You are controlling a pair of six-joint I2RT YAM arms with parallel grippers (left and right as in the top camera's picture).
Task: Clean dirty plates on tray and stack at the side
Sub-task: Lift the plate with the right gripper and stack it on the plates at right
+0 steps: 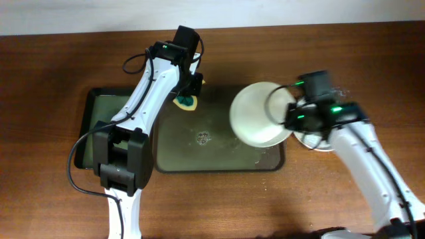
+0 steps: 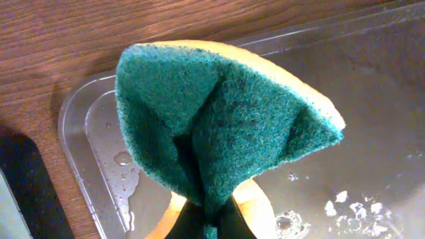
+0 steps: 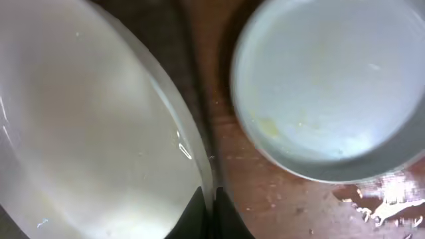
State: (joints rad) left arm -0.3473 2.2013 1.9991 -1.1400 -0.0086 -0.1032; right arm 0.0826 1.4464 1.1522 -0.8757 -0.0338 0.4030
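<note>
In the left wrist view, the green-faced sponge [image 2: 219, 126] filled the lens. Your left gripper [image 2: 211, 222] was clamped on its middle, folding it into a cone. Behind it lay the wet corner of the tray [image 2: 74, 126], with the bare table [image 2: 66, 40] beyond the rim.

In the right wrist view, your right gripper [image 3: 214, 216] was pinched tight on the rim of the lifted plate [image 3: 86, 119], which was tilted on edge. Just beside it, a second plate [image 3: 332, 86] lay flat on the wet wood, a faint yellow smear on its floor.

From overhead, you held the lifted plate over the tray's right end, its edge overlapping the second plate below. The sponge hung near the tray's far rim, well apart from the plate. Suds [image 1: 203, 138] marked the tray's middle, and I could find no third plate.

The step in hand looked like carrying the lifted plate to the second one. I could not tell whether its face was clean. If not, your next move called for bringing the sponge's green face across to it while the right grip stayed firm. If so, it called for lowering the plate squarely onto the second one.
</note>
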